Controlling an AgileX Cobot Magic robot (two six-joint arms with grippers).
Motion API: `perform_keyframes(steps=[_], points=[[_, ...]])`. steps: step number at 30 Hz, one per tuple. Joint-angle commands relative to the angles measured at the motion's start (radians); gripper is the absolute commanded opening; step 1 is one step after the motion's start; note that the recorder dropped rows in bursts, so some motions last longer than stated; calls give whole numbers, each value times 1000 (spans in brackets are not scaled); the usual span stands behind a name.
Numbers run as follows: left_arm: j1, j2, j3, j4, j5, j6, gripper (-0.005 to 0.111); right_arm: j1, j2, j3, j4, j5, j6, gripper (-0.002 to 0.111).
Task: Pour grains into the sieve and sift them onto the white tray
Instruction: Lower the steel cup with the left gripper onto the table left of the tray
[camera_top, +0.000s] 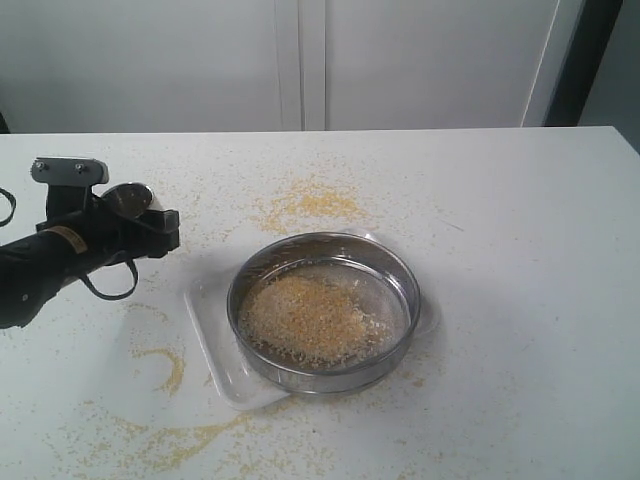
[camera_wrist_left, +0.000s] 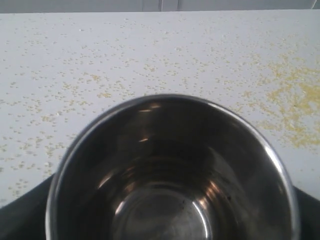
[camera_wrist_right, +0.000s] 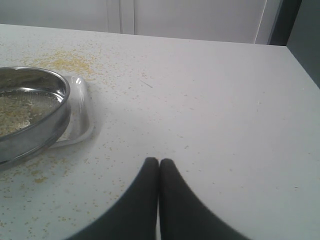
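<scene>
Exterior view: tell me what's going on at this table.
The left gripper holds a small steel cup, empty inside, off to the left of the sieve. The grains lie heaped in the sieve, which sits on the white tray, so pouring looks done and sifting is next. The right gripper is shut and empty, over bare table beside the tray. Loose grains are scattered across the table.

- Bright, even light, seemingly from overhead; the table is washed pale.
- The sieve, off to the side of the left gripper, casts a faint, soft shadow, and its rim glints.
- The cup in that gripper is dark inside, with small warm highlights and soft focus.
- The right gripper is a blurred black shape; the table ahead of it is sharper.
</scene>
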Motion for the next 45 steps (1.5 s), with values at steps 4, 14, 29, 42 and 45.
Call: perform_keyframes(steps=[4, 14, 29, 42, 45], points=[[3, 62, -5, -34, -99, 3, 0, -8, -6, 5, 2, -6, -4, 0], [3, 117, -40, -31, -104, -2, 0, -8, -6, 5, 2, -6, -4, 0], [3, 141, -45, -29, -74, -2, 27, -8, -6, 5, 2, -6, -4, 0], [3, 139, -45, -28, -115, 0, 94, -8, -6, 5, 2, -6, -4, 0], [3, 139, -45, -28, -119, 0, 98, -8, -6, 5, 2, -6, -4, 0]])
